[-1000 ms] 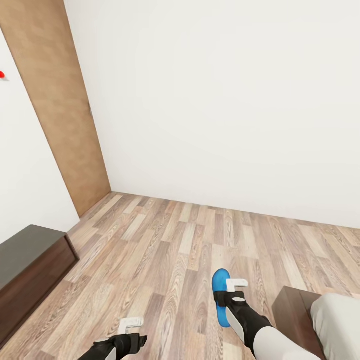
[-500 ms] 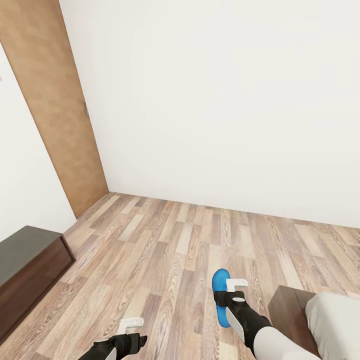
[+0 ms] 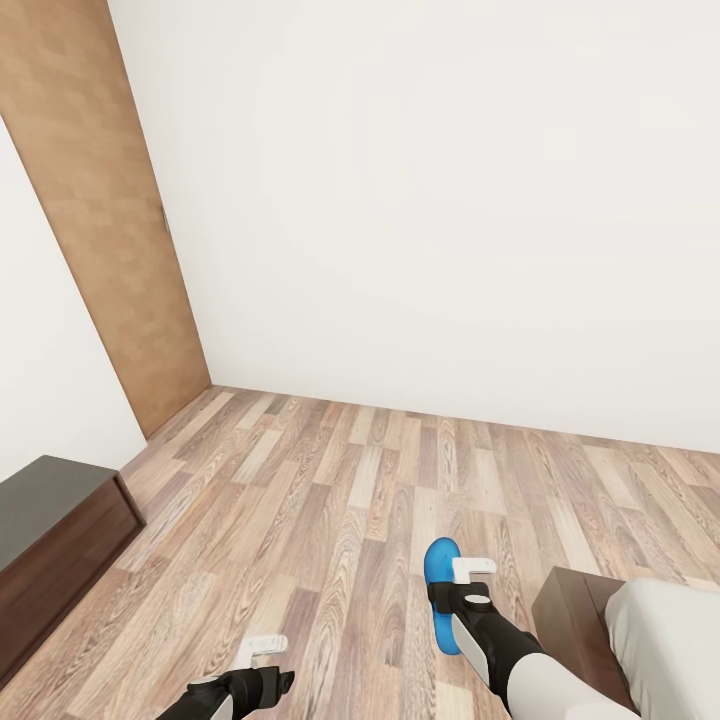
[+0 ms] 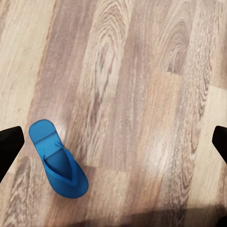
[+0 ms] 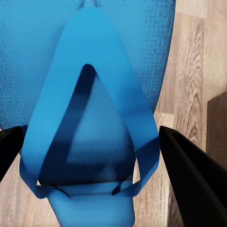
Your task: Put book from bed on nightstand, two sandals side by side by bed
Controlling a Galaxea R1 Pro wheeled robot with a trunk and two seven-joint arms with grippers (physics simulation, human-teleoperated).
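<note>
1. The step in hand looks like the sandal half of the task: the right gripper (image 3: 470, 585) carries one blue sandal (image 3: 440, 590), low in the head view at about 5 o'clock from its centre, above the wood-plank floor (image 3: 360, 480).
2. In the right wrist view that carried sandal's thong strap (image 5: 94, 118) sits between the two dark fingers (image 5: 194, 175), which close on it from either side.
3. The second sandal (image 4: 59, 161) lies flat on the floor below the left gripper (image 3: 262, 655), whose fingers (image 4: 9, 146) stand wide apart and hold nothing.
4. The bed (image 3: 665, 640) and its dark frame corner (image 3: 570, 620) sit at about 4 o'clock, just beside the right arm.
5. The book is nowhere visible here.
6. Next, I judge, the left gripper should go for the second sandal on the floor, while the right keeps holding its own.
</note>
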